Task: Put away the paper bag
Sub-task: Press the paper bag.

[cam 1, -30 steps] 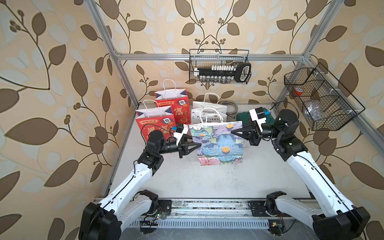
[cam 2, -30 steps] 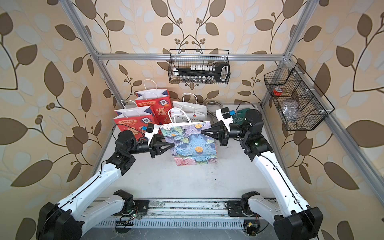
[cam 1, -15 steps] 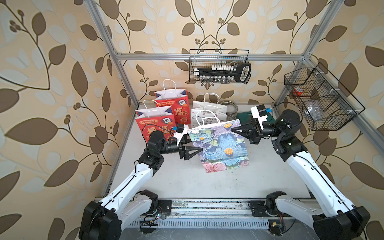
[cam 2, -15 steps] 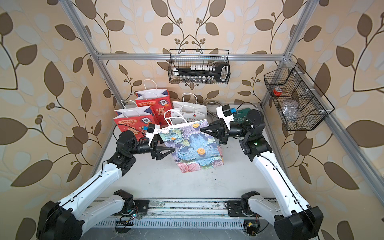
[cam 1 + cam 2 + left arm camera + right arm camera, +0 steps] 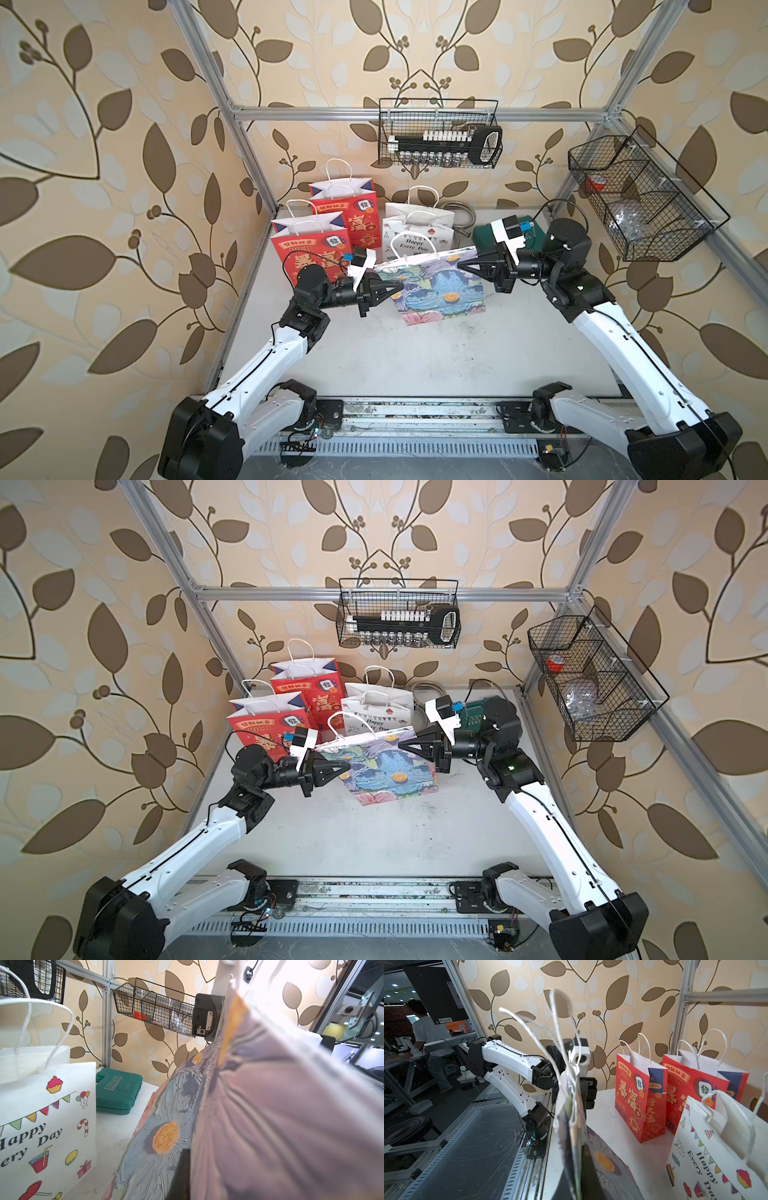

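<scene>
The paper bag (image 5: 440,291) (image 5: 390,775), printed with blue and pink flowers, hangs tilted between my two arms, its lower edge near the table (image 5: 415,361). My left gripper (image 5: 400,286) (image 5: 348,766) is shut on its left edge. In the left wrist view the bag (image 5: 270,1105) fills most of the picture, and only one black finger (image 5: 181,1172) shows beside it. My right gripper (image 5: 460,266) (image 5: 401,744) is shut on the bag's upper right corner. In the right wrist view the bag's top edge (image 5: 575,1126) runs between the jaws, and its white handles (image 5: 556,1022) stick up.
Two red bags (image 5: 309,249) (image 5: 353,212) and two white bags (image 5: 415,232) stand against the back left. A green case (image 5: 482,239) lies behind my right gripper. Wire baskets hang on the back wall (image 5: 440,137) and the right wall (image 5: 640,199).
The bag hung from my right gripper a second ago; it has since tilted. My left gripper opened partway, then shut on the bag's left edge.
</scene>
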